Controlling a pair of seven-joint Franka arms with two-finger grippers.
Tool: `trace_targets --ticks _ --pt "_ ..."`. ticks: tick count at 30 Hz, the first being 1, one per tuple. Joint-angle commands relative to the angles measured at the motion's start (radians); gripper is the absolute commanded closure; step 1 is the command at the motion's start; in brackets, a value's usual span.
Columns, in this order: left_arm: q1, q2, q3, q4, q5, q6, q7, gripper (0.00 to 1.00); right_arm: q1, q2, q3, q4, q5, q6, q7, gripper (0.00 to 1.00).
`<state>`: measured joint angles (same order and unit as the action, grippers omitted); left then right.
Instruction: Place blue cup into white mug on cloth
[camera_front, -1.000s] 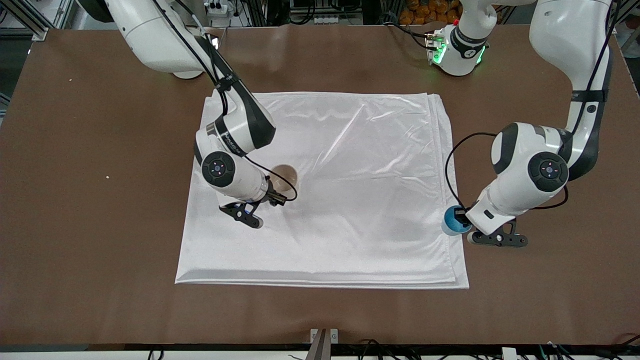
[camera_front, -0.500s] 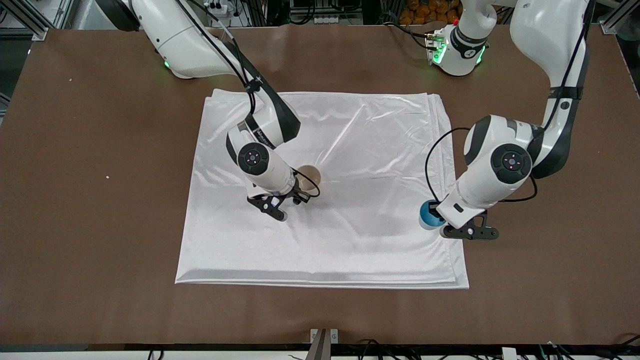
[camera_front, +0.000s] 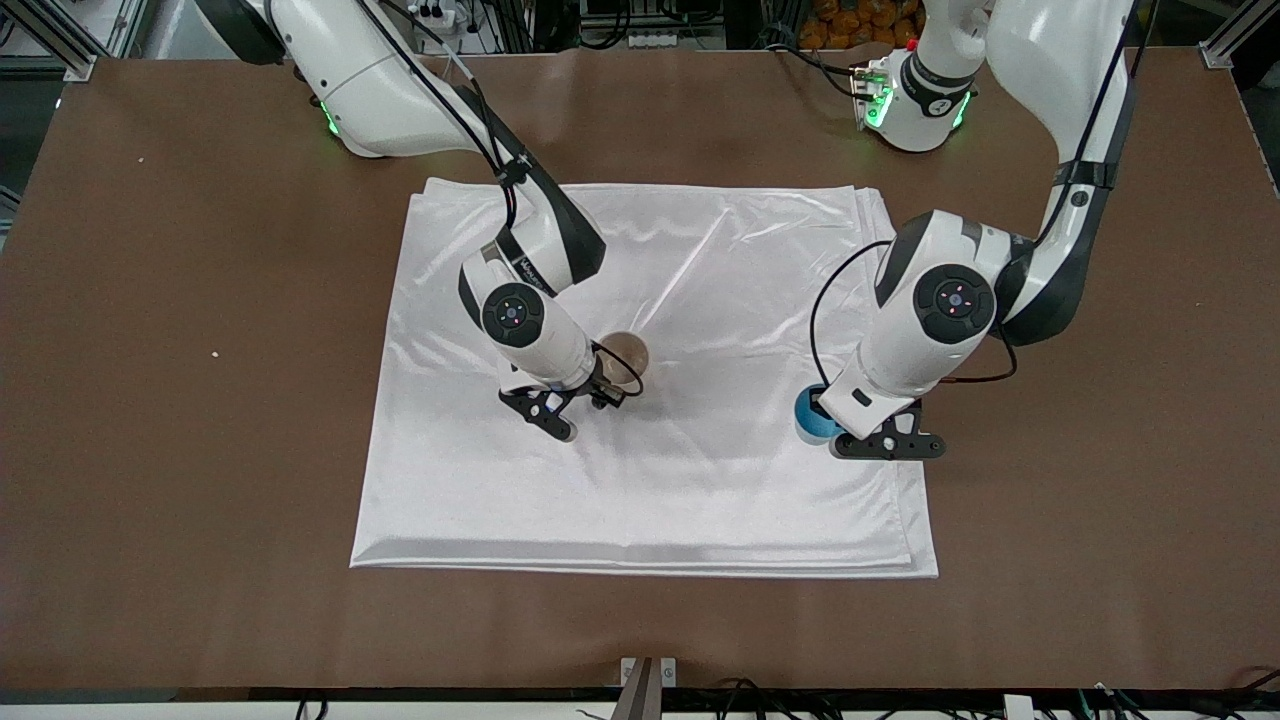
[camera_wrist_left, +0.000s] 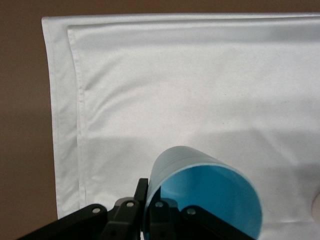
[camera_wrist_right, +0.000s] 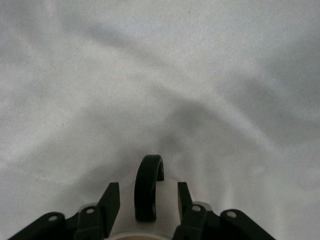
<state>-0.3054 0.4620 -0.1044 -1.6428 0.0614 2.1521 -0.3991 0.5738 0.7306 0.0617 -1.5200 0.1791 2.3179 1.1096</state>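
The white cloth (camera_front: 720, 300) lies spread in the middle of the brown table. My right gripper (camera_front: 603, 388) is opening on the white mug (camera_front: 625, 354), low over the cloth's middle part. In the right wrist view my fingers (camera_wrist_right: 111, 202) stand open on either side of the mug's dark handle (camera_wrist_right: 148, 187). My left gripper (camera_front: 832, 428) is shut on the blue cup (camera_front: 812, 415), held over the cloth near its edge at the left arm's end. In the left wrist view it (camera_wrist_left: 150, 207) pinches the cup's wall (camera_wrist_left: 172, 167), one finger inside.
Bare brown table (camera_front: 200, 450) surrounds the cloth on all sides. Open cloth lies between the mug and the blue cup. The cloth's layered edges (camera_wrist_left: 65, 125) show in the left wrist view.
The left gripper has carried the blue cup from the cloth's edge inward over the cloth. The right gripper has moved the mug toward the cloth's middle, then nearly stopped.
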Motion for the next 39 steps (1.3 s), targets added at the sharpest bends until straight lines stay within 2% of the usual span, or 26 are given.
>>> trace_targets --ticks 1,7,16,28,33,39 --pt "-0.017 -0.037 -0.015 -0.002 0.029 -0.049 -0.078 1.00 0.003 -0.005 -0.010 0.004 -0.009 0.000 0.010 0.00" --pt "-0.064 -0.037 -0.015 -0.003 0.029 -0.052 -0.127 1.00 -0.034 -0.023 -0.008 0.000 -0.115 -0.058 -0.097 0.00" --pt "-0.133 -0.034 -0.015 0.000 0.029 -0.052 -0.194 1.00 -0.190 -0.074 0.003 0.004 -0.107 -0.244 -0.439 0.00" --pt "-0.221 -0.022 -0.017 0.017 0.017 -0.051 -0.311 1.00 -0.371 -0.115 0.000 0.003 -0.093 -0.382 -0.911 0.00" --pt "-0.261 -0.007 -0.017 0.041 0.014 -0.051 -0.368 1.00 -0.420 -0.132 0.000 -0.015 -0.095 -0.414 -0.987 0.00" --pt "-0.296 0.038 -0.017 0.095 0.014 -0.046 -0.426 1.00 -0.465 -0.192 -0.003 -0.101 -0.098 -0.408 -1.050 0.00"
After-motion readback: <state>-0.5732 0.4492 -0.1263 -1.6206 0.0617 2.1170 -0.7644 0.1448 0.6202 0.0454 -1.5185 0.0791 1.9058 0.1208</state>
